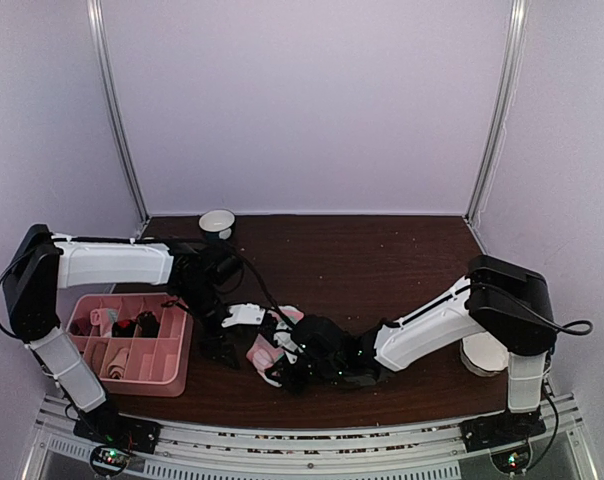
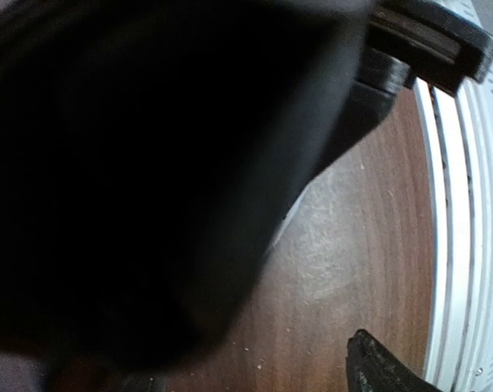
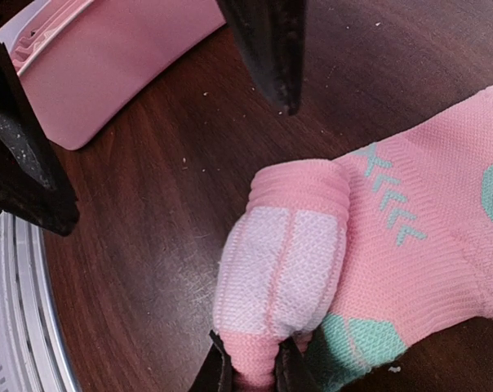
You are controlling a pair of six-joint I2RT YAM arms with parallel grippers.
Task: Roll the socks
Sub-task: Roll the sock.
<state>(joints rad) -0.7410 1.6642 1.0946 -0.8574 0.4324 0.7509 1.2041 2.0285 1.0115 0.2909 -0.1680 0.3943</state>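
Brown table (image 3: 148, 204): right tool (image 3: 255, 371) pinching rolled pink sock (image 3: 328, 261) end; left tool's state unclear

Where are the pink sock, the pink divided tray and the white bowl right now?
pink sock (image 3: 426, 237), right wrist view, on its flat body.
pink divided tray (image 1: 178, 352), top external view, on its right rim.
white bowl (image 1: 217, 221), top external view, on its inside.

A dark blurred mass (image 2: 148, 180) fills most of the left wrist view (identity indeterminable); the pink sock (image 3: 410, 245) runs off the right edge of the right wrist view.
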